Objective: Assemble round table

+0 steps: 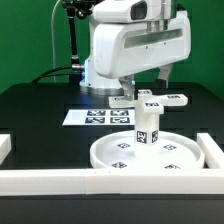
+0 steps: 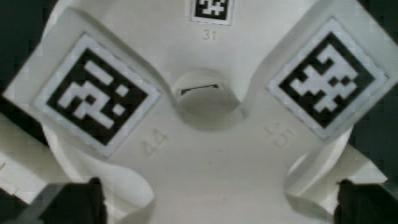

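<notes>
The round disc (image 1: pixel 172 158) lies on the table near the front, with the short post (image 1: pixel 146 128) upright on its hub. The four-armed cross piece (image 1: pixel 168 100) sits on top of the post. In the wrist view the cross piece (image 2: pixel 199 150) fills the frame, with its tags and the post between two arms showing. My gripper (image 1: pixel 150 93) has come down over the cross piece. In the wrist view my gripper (image 2: pixel 214 210) has its dark fingers (image 2: pixel 68 205) far apart, on either side of the cross piece's centre. They look open and apart from the plastic.
The marker board (image 1: pixel 90 117) lies flat behind the disc, toward the exterior view's left. Long white border rails run along the front (image 1: pixel 50 181) and on the exterior view's right (image 1: pixel 212 150). The arm's white body (image 1: pixel 130 45) stands behind the assembly.
</notes>
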